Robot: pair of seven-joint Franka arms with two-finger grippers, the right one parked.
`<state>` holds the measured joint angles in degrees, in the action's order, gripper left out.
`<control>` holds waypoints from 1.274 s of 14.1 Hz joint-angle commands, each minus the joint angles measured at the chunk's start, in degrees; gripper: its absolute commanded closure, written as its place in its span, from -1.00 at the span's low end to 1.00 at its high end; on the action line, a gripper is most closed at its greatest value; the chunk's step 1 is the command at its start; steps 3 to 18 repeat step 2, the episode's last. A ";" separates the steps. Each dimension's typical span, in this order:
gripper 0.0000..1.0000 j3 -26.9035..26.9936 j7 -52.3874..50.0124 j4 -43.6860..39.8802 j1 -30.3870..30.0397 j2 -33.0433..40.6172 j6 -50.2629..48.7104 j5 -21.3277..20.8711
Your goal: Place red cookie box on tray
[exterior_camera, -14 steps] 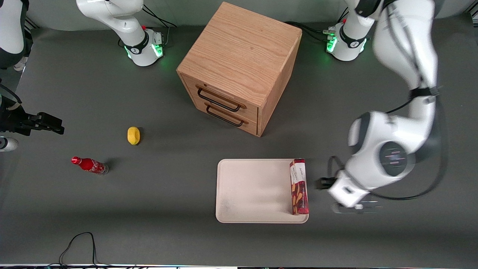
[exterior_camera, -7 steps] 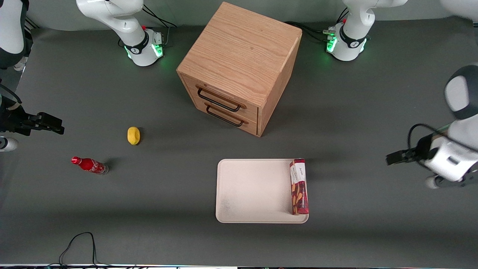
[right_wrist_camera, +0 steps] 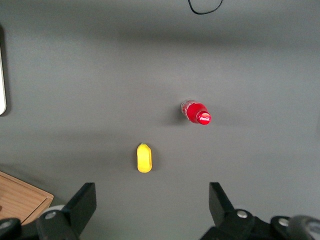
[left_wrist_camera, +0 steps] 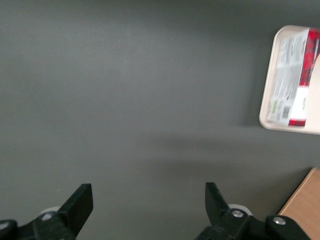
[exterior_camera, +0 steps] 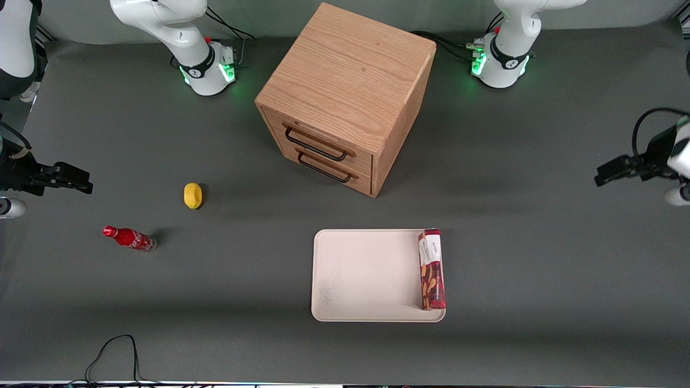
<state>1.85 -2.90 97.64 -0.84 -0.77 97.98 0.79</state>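
One red cookie box (exterior_camera: 432, 269) lies flat on the tray (exterior_camera: 366, 275), along its rim nearest the working arm. We see our end effector (left_wrist_camera: 148, 201) spread wide over bare worktop (exterior_camera: 539, 280), well apart from the tray; both the front and wrist views show that gap.

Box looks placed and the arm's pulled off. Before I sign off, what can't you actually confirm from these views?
- Whether the box lies flat inside the tray or leans on its rim: the front view looks down at a slant, and the left wrist view cuts off part of the box.
- Box print: too small in the front view, blurred in the wrist view.
- Drawer contents: both are shut.
- The gripper is open over bare table; the front view cuts off its arm.
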 commanded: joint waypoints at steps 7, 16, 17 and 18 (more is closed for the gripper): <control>-1.00 -0.89 3.16 2.46 -0.22 3.58 -1.30 -1.40; -1.00 -0.89 3.16 2.46 -0.22 3.58 -1.30 -1.40; -1.00 -0.89 3.16 2.46 -0.22 3.58 -1.30 -1.40; -1.00 -0.89 3.16 2.46 -0.22 3.58 -1.30 -1.40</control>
